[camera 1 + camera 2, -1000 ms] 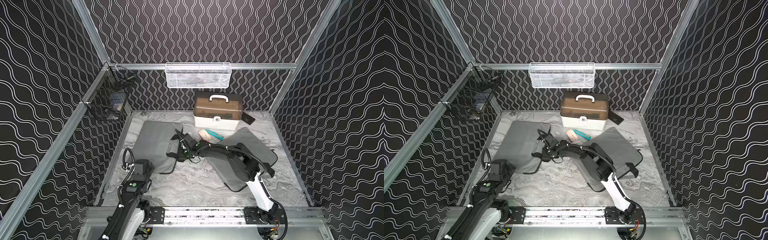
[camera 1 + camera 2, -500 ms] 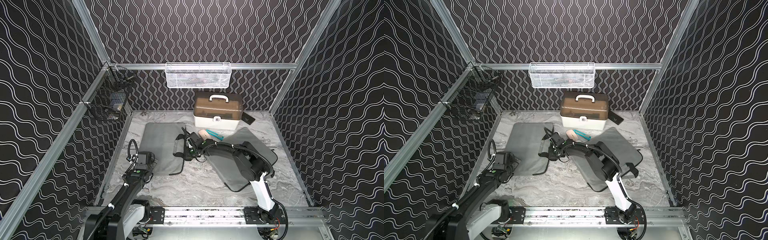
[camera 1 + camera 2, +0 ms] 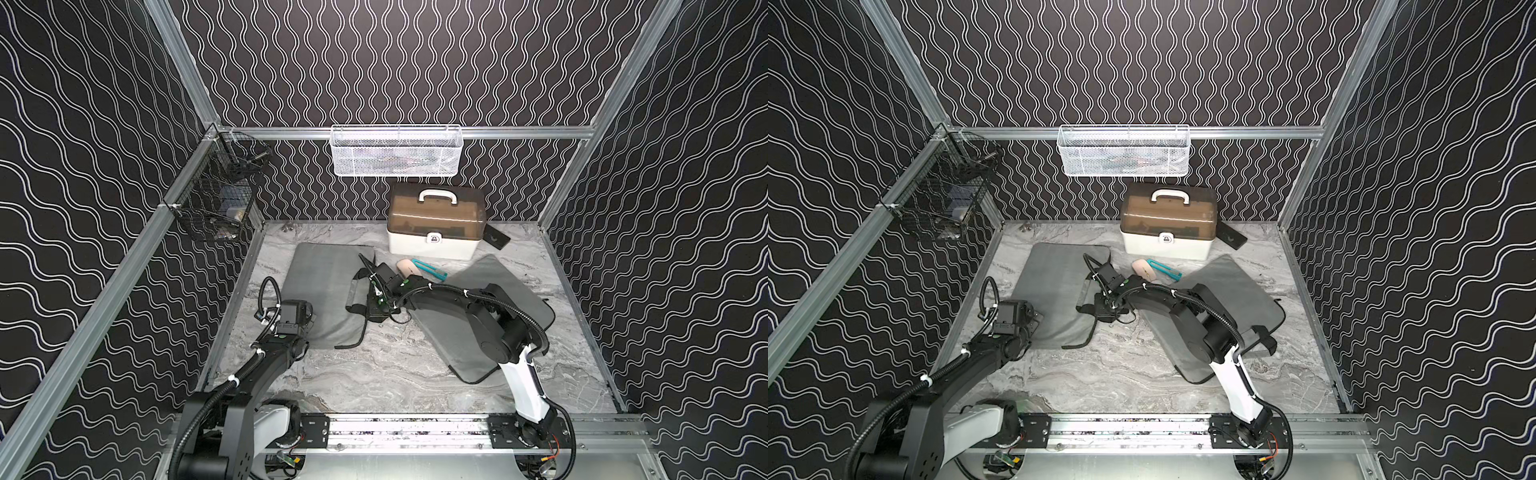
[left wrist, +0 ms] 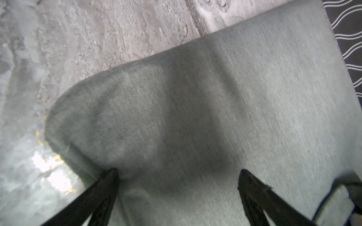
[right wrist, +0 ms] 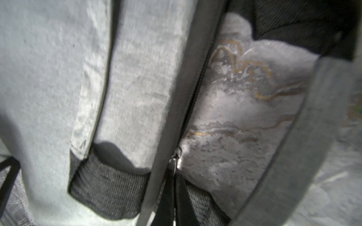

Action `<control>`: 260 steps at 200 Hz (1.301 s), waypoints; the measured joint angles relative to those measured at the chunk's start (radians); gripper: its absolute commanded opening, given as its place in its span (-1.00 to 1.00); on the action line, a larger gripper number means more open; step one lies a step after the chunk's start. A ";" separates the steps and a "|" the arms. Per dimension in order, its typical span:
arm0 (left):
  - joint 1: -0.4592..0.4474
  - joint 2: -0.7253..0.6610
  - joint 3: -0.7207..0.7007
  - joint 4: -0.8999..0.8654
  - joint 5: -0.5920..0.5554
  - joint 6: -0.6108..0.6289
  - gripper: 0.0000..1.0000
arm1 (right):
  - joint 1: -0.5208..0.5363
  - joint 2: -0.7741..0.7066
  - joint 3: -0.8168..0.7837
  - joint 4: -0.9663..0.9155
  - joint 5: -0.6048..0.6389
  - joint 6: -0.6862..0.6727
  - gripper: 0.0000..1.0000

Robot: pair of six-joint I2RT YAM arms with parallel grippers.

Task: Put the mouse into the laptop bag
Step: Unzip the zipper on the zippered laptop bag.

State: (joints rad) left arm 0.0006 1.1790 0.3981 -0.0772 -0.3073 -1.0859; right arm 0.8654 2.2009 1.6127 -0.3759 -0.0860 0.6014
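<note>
The pale pink mouse [image 3: 406, 267] [image 3: 1142, 268] lies on the marble floor in front of the white box, apart from both grippers. The grey laptop bag [image 3: 324, 282] [image 3: 1054, 278] lies flat left of centre. My right gripper [image 3: 376, 309] [image 3: 1106, 311] sits at the bag's right edge, shut on the metal zipper pull [image 5: 177, 156]; in the right wrist view the fingers [image 5: 182, 195] are pressed together below it. My left gripper [image 3: 299, 309] [image 4: 179, 174] hovers open over the bag's near left corner [image 4: 78, 117], with nothing between its fingers.
A second grey bag [image 3: 498, 307] lies at the right under the right arm. A teal tool [image 3: 432, 271] lies beside the mouse. The white box with a brown lid [image 3: 434, 224] stands at the back. Black zipper trim runs along the laptop bag's edge.
The left arm has shifted a little, staying by the bag's near left corner, and its gripper has opened wider. The right gripper stays shut and has shifted slightly with the bag's edge.
</note>
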 measured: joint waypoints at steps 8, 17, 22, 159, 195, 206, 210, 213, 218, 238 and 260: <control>0.001 0.027 -0.003 0.028 -0.019 0.000 -0.27 | 0.007 0.000 0.000 0.000 0.004 0.000 -1.00; 0.002 0.052 -0.014 0.068 -0.040 -0.006 -0.80 | 0.019 0.000 0.000 0.000 0.010 0.000 -1.00; 0.002 0.063 -0.022 0.090 -0.049 -0.013 -0.99 | 0.026 0.000 0.000 -0.001 0.014 0.001 -1.00; 0.002 0.012 -0.097 0.140 -0.151 -0.127 -0.86 | 0.249 -0.025 -0.010 -0.140 0.086 0.091 -1.00; -0.001 -0.126 -0.090 0.035 -0.060 -0.121 0.33 | 0.144 -0.024 -0.039 -0.082 0.001 0.090 -1.00; 0.002 -0.182 -0.092 -0.003 -0.035 -0.113 0.49 | 0.111 -0.022 -0.042 -0.053 -0.002 0.086 -1.00; 0.004 -0.198 -0.095 -0.018 -0.026 -0.106 0.55 | 0.100 -0.019 -0.042 -0.042 -0.001 0.085 -1.00; 0.007 -0.211 -0.097 -0.029 -0.019 -0.098 0.58 | 0.090 -0.017 -0.042 -0.034 -0.002 0.082 -1.00; 0.008 -0.226 -0.100 -0.045 -0.004 -0.086 0.65 | 0.077 -0.014 -0.041 -0.023 -0.005 0.073 -1.00; 0.021 -0.269 -0.124 -0.060 0.083 -0.042 0.80 | 0.041 -0.005 -0.039 0.010 -0.014 0.058 -1.00; 0.039 -0.273 -0.146 -0.031 0.154 -0.011 0.85 | 0.025 0.004 -0.028 0.011 -0.047 0.037 -1.00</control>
State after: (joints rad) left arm 0.0391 0.9062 0.2523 -0.1085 -0.1528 -1.0973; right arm 0.8902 2.2047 1.5848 -0.3645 -0.1329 0.6380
